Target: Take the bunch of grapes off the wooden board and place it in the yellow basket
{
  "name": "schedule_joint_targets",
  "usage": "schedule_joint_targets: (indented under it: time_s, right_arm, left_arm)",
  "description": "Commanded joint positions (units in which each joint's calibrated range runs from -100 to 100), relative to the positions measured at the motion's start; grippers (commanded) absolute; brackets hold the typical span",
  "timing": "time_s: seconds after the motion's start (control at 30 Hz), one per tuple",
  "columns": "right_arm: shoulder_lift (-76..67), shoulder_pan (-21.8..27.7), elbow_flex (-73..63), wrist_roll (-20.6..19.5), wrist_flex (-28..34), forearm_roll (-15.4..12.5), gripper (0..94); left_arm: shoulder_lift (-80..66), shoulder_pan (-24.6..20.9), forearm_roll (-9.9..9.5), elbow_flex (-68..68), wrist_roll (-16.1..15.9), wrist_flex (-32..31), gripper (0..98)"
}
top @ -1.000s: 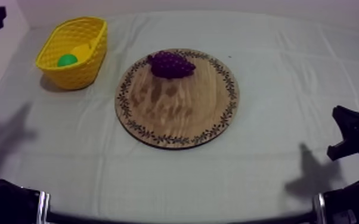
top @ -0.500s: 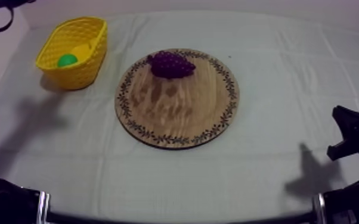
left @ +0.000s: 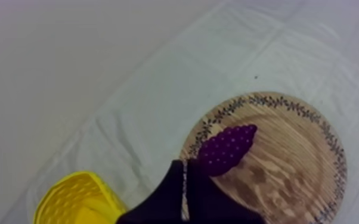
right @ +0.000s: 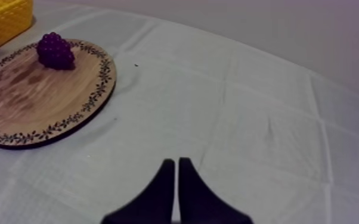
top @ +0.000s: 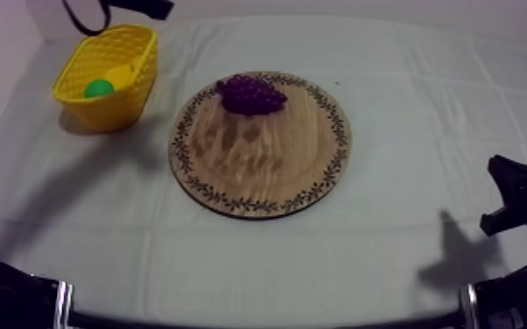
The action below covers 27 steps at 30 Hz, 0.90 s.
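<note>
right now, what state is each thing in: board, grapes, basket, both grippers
board, flat on the cloth
grapes, lying on the board near its rim, not held
basket, upright, a green thing and a yellow thing inside
left gripper, shut on nothing
right gripper, shut on nothing, low over the cloth

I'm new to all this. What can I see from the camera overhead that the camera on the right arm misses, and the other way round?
From overhead you look down into the yellow basket, where a round green thing lies, and the left arm sits just beyond it. The right wrist view adds the right claw up close, its two black fingers lying together, shut on nothing. Both share the wooden board, the bunch of grapes resting near its rim, the basket and the grey-white cloth.
</note>
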Motion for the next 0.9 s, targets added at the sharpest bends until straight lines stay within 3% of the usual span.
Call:
schedule_joint_targets:
  time_s: [0.0,0.33,0.43,0.67,0.87]
  right_arm:
    - [0.0,0.0,0.0,0.0,0.0,0.0,0.4]
    - [0.0,0.0,0.0,0.0,0.0,0.0,0.4]
    - [0.0,0.0,0.0,0.0,0.0,0.0,0.4]
    - [0.0,0.0,0.0,0.0,0.0,0.0,0.4]
    - [0.0,0.0,0.0,0.0,0.0,0.0,0.4]
  left_arm:
    - [3.9,0.4,-0.08,-0.7,-0.3,0.1,0.0]
    - [13.8,2.3,0.03,-3.6,-2.0,2.2,0.0]
    - [16.1,2.5,0.1,-5.7,-1.4,3.4,4.6]
    - [19.7,2.5,-0.02,-9.7,0.1,7.1,41.4]
    - [22.0,2.1,0.13,-11.4,-3.6,16.1,84.4]
